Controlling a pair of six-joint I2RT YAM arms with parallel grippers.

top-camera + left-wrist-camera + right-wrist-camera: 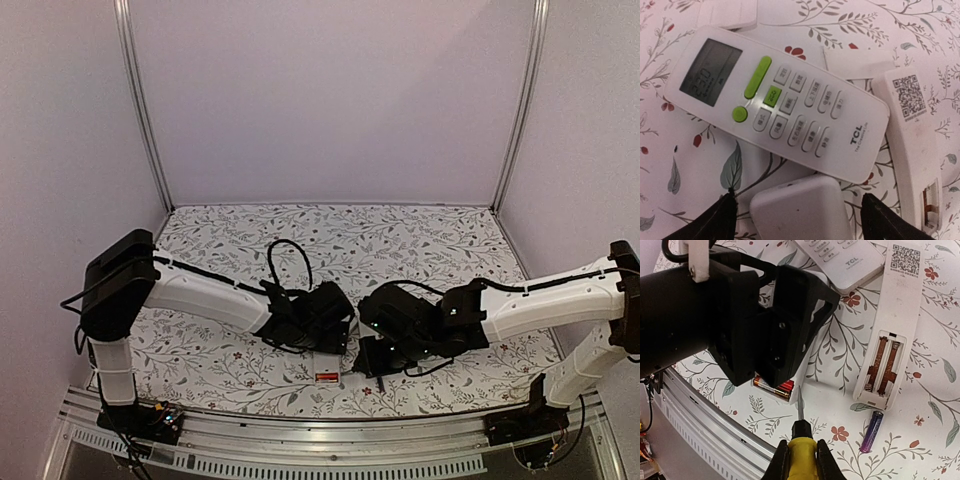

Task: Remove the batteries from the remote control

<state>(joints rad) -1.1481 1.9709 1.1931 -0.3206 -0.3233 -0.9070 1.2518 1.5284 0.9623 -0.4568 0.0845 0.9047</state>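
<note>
Right wrist view: the right gripper [801, 447] has its fingers closed around the handle of a yellow-handled tool with a thin metal blade [800, 430], blade pointing away from the near edge of the floral-print counter [420, 240]. Ahead lies a white face-down remote with a QR-code label [897, 315]. Its battery bay is open, showing only bare orange-brown channels and springs. A slim purple-blue battery [871, 432] lies loose on the counter just beside that remote's open end, on the near-edge side. Red-and-gold batteries [774, 386] lie left of the blade, partly hidden under the black left arm; I cannot tell whether they sit in a housing.

Left wrist view: the left gripper [799, 197] has its fingers spread wide on either side of a rounded white plastic body [800, 212], with gaps visible on both sides. Beyond it lies a white face-up TCL remote with green buttons [775, 105].

Top external view puts both grippers close together by the middle of the near edge.
</note>
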